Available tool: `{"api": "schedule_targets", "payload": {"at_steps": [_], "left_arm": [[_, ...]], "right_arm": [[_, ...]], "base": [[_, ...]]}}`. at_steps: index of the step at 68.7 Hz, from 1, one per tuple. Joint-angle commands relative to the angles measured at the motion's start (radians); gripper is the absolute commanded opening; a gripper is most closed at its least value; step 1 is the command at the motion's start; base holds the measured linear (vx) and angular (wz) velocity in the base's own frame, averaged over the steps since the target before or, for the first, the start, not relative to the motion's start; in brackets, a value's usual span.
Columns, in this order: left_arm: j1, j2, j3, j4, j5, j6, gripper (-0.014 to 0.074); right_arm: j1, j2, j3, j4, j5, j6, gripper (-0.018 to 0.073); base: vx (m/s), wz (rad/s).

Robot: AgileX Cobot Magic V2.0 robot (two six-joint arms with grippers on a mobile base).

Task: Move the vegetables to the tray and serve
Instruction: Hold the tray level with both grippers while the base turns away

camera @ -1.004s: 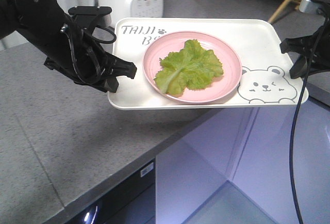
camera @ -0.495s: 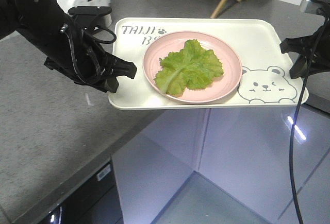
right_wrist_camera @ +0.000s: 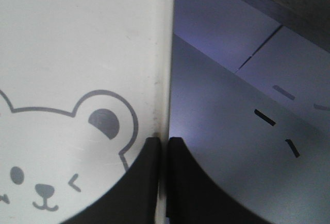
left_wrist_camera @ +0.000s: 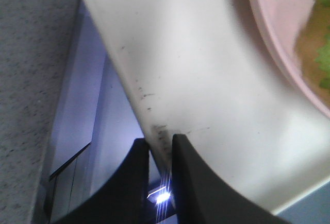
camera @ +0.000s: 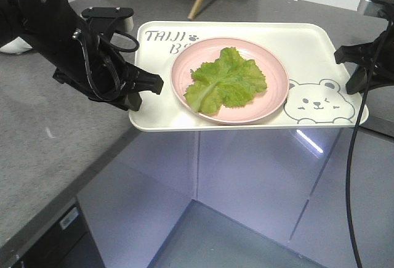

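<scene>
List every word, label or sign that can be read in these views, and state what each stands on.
"TAIJI": printed on the tray, upper left in the front view, followed by a paw-print sign.
"B": start of a second line below it on the tray; the rest is hidden behind the pink plate.
The winking bear drawing on the tray carries no lettering.
Nothing else readable shows in any view.

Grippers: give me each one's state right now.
Left gripper: closed, clamping the tray by its edge.
Right gripper: closed, clamping the opposite edge of the tray.
</scene>
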Motion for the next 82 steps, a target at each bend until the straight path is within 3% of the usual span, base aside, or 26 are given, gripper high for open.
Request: {"api": "schedule_targets", "payload": {"at_steps": [1, 82], "left_arm": [[-0.023, -0.055, -0.029, -0.064, -0.068, 0.035, -0.0006], [-0.023, -0.055, -0.029, -0.064, -0.068, 0.035, -0.0006]], "right_arm": [[0.005, -0.054, -0.028, 0.082, 0.025, -0.005, -0.0006], [0.005, -0.054, -0.028, 0.082, 0.025, -0.005, -0.0006]], "base": [[-0.02, -0.38], [-0.01, -0.33]]}}
